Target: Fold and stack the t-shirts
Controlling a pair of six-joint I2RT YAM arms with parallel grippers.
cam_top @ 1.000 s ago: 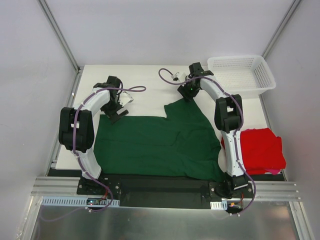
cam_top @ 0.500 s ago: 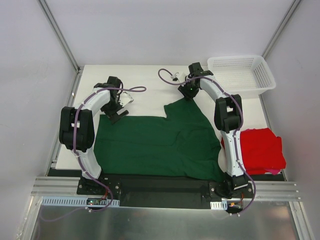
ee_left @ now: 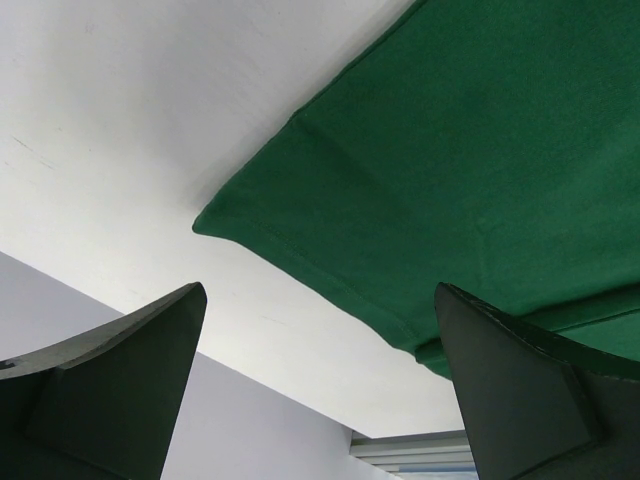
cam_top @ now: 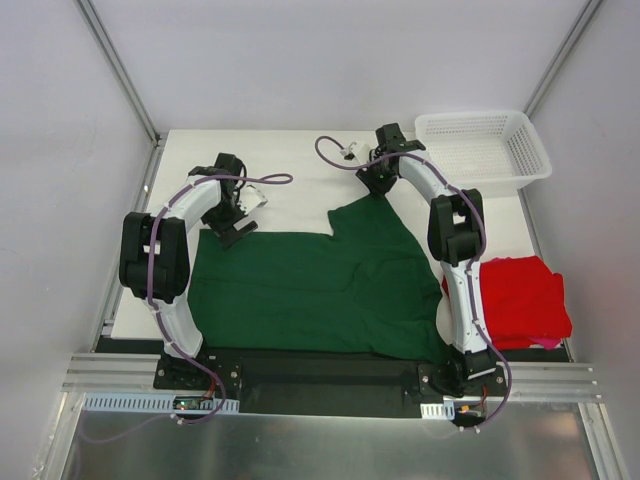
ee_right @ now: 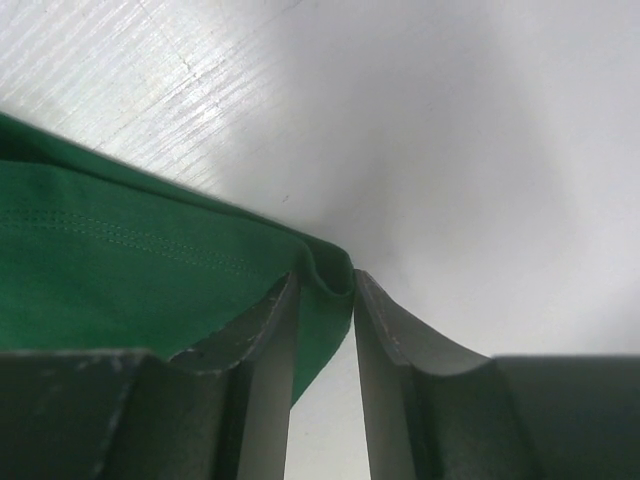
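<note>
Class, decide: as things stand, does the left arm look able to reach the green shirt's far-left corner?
Probably yes: the left gripper hangs open just over the green shirt's corner, with nothing between them.
</note>
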